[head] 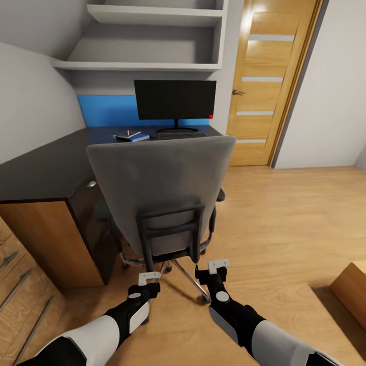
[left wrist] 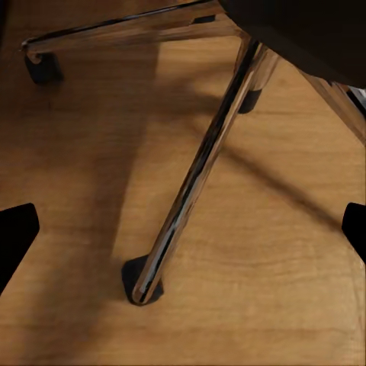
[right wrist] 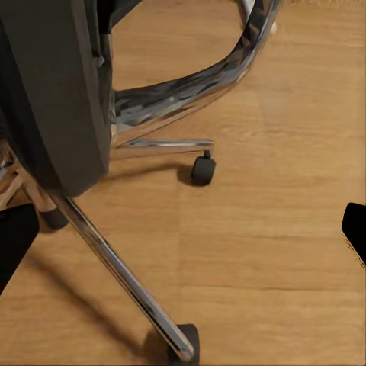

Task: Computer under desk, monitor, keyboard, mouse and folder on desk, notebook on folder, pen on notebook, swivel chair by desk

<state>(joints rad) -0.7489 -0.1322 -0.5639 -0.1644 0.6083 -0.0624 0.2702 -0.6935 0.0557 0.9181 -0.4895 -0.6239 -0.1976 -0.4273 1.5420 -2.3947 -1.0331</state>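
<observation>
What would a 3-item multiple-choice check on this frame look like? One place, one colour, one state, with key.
1. Where does the swivel chair stand?
A. Between the robot and the desk, back towards the robot
B. On the desk
C. Against the door

2. What colour is the panel behind the monitor?
A. Red
B. Blue
C. Green

3. What state are the left pincer and right pincer in?
A. Both shut on the chair back
B. Left shut on a caster
C. Both open, holding nothing

Key: 1 A, the head view shows the grey chair back right ahead of both arms, the desk beyond it. 2 B, a bright blue strip runs behind the screen. 3 C, both wrist views show the fingers spread at the edges with only floor and chair legs between.
</observation>
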